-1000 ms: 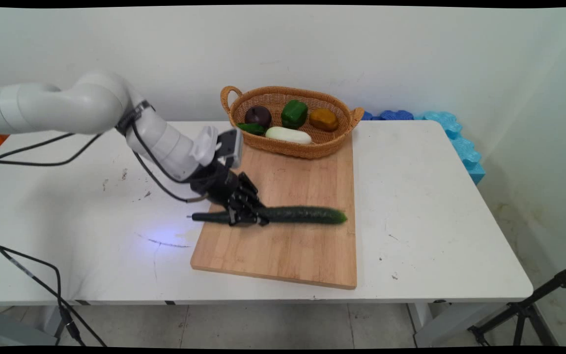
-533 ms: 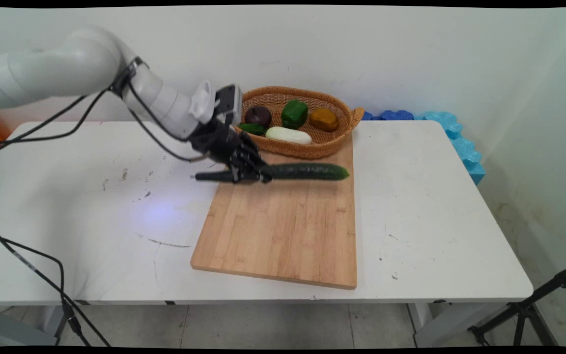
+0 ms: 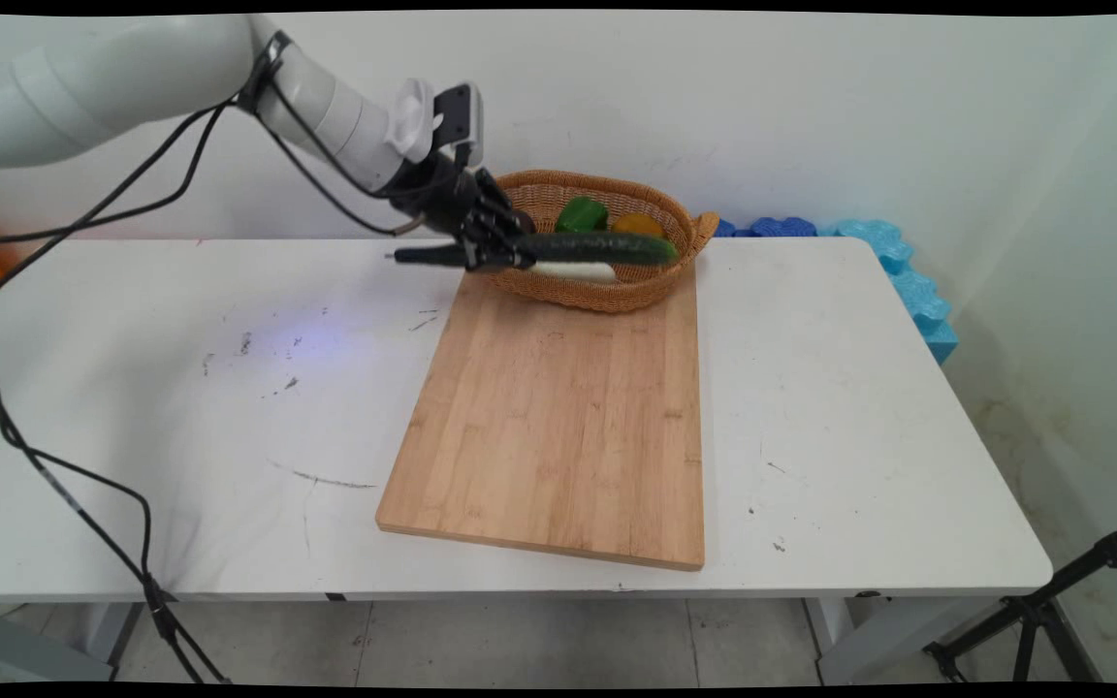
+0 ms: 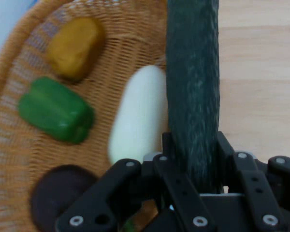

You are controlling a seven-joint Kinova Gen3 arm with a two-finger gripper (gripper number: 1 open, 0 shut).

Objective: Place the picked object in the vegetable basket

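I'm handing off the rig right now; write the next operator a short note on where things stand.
Hand: shut on the cucumber, held level in the air at the wicker basket's near rim.
Basket: holds a green pepper, a yellow-brown vegetable, a white vegetable and a dark purple one.
Cutting board: bare, lying in front of the basket.
Done: cucumber is off the board. Left: it is still in the grip, not set down.

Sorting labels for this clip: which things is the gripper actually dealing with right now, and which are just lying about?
In hand:
- gripper, shut on the cucumber
- wicker basket, just under the raised cucumber

Lying about:
- cutting board
- green pepper, white vegetable, yellow-brown one, dark purple one, all in the basket
- blue foam behind the table
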